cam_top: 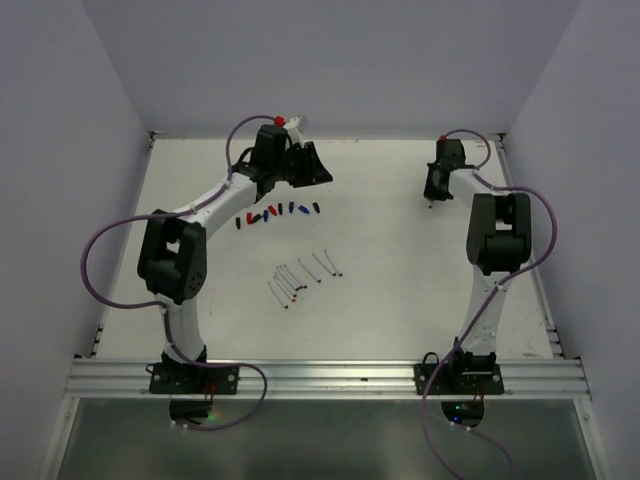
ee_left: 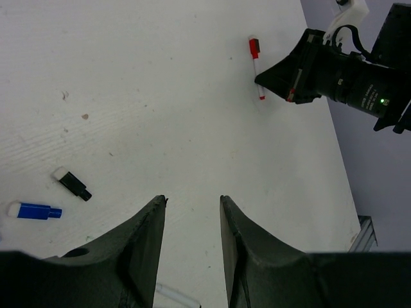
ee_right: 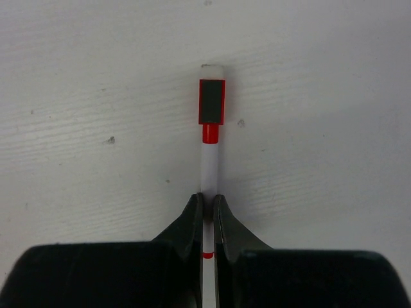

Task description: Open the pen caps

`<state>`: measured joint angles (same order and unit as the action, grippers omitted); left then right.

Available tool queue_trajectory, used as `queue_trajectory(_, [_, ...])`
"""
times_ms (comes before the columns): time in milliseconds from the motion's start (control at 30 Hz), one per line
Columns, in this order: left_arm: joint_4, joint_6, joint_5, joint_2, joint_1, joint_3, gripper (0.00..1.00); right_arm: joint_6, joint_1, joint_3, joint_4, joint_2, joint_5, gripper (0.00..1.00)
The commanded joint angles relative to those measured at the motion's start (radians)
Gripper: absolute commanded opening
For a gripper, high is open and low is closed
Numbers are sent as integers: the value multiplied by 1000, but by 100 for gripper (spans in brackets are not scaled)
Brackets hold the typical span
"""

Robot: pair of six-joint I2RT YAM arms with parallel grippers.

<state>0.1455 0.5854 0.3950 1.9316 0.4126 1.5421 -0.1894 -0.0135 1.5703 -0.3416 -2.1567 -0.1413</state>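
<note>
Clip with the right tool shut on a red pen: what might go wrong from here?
The right tool pinches the thin pen with its tips only, so the pen may swivel or slip when lifted.
The red cap is still on and small; the left tool, open and far away, might miss it.
A black cap and a blue cap lie near the left tool; a low move could scatter them.

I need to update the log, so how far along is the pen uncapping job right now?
Mostly done: loose caps lie in a row and bare pens sit in a cluster nearby. In hand: the right gripper is shut on the barrel of a red pen whose cap is on. Left: pulling that cap; the left gripper is open and empty. I see no other capped pen.
</note>
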Motion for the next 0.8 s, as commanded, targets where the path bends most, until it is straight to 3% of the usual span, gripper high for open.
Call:
queue_trajectory(0, [-81, 16, 119, -22, 0, -29, 42, 24, -3, -74, 76, 60, 124, 0])
queue_trajectory(167, [-200, 80, 232, -10, -1, -82, 43, -37, -6, -223, 208, 199, 281, 0])
queue_trajectory(300, [-320, 146, 312, -9, -3, -163, 43, -56, -97, -328, 262, 333, 373, 0])
queue_trajectory(467, [-359, 166, 301, -39, -5, -208, 43, -91, -210, -391, 282, 454, 424, 0])
queue_trajectory(633, [-351, 165, 272, -52, -6, -218, 51, -104, -316, -450, 320, 564, 463, 0])
queue_trajectory(767, [-415, 241, 275, -68, -15, -263, 53, -101, -364, -463, 299, 604, 471, 0])
